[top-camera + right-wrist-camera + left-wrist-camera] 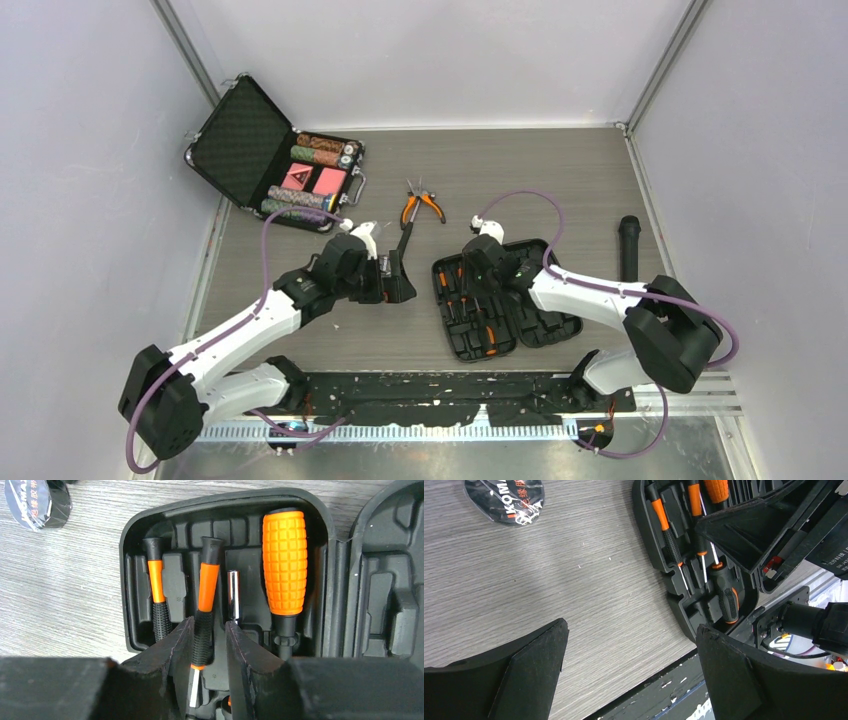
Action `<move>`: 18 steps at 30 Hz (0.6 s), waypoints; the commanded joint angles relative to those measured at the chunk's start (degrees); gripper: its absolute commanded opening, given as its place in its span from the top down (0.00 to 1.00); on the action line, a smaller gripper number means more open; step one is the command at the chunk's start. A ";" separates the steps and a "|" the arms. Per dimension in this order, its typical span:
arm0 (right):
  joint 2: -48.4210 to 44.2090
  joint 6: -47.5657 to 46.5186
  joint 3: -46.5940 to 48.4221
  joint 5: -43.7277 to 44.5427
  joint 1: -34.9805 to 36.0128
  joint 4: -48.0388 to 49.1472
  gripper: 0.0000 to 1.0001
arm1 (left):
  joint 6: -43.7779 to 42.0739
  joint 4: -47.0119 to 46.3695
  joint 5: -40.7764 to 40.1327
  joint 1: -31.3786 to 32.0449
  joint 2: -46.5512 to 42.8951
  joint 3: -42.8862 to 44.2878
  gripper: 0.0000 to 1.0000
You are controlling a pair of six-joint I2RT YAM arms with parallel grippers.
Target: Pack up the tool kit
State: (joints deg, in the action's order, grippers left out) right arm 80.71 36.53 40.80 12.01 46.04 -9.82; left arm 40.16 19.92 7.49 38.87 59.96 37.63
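Note:
The tool kit (pixel 500 305) is a black moulded case lying open right of the table's middle. In the right wrist view its tray (pixel 135 555) holds a thick orange handle (pixel 284 562), a silver socket (pixel 233 600) and two slim orange-and-black screwdrivers. My right gripper (pixel 207 630) straddles the middle slim screwdriver (pixel 206 595). The jaws are narrowly apart, with a gap on the right side. My left gripper (pixel 631 630) is open and empty above bare table, left of the case (pixel 694 555). Orange-handled pliers (pixel 420 205) lie on the table behind the case.
A metal-edged briefcase (pixel 230 140) with poker chips and red cards stands open at the back left. A wrapped black tape roll (pixel 504 497) lies left of the case. A black cylinder (pixel 628 245) lies at the right. A thin dark tool (pixel 405 240) lies near my left gripper.

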 commanded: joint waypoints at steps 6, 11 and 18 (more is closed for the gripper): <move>-1.12 -0.44 0.48 -0.18 0.03 1.69 0.66 | 0.78 -2.63 1.47 -0.24 -0.31 1.70 0.00; -0.25 -0.96 0.74 -0.17 0.03 2.71 0.69 | 0.97 -2.94 1.78 -0.29 -0.18 1.49 0.00; 3.03 -3.86 3.77 -2.42 0.02 2.85 0.71 | 1.09 -3.24 2.53 -0.28 0.23 1.40 0.00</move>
State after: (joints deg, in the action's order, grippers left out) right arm 81.91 35.20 41.25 10.70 46.04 -8.56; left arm 40.56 19.55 8.80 38.87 60.20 37.63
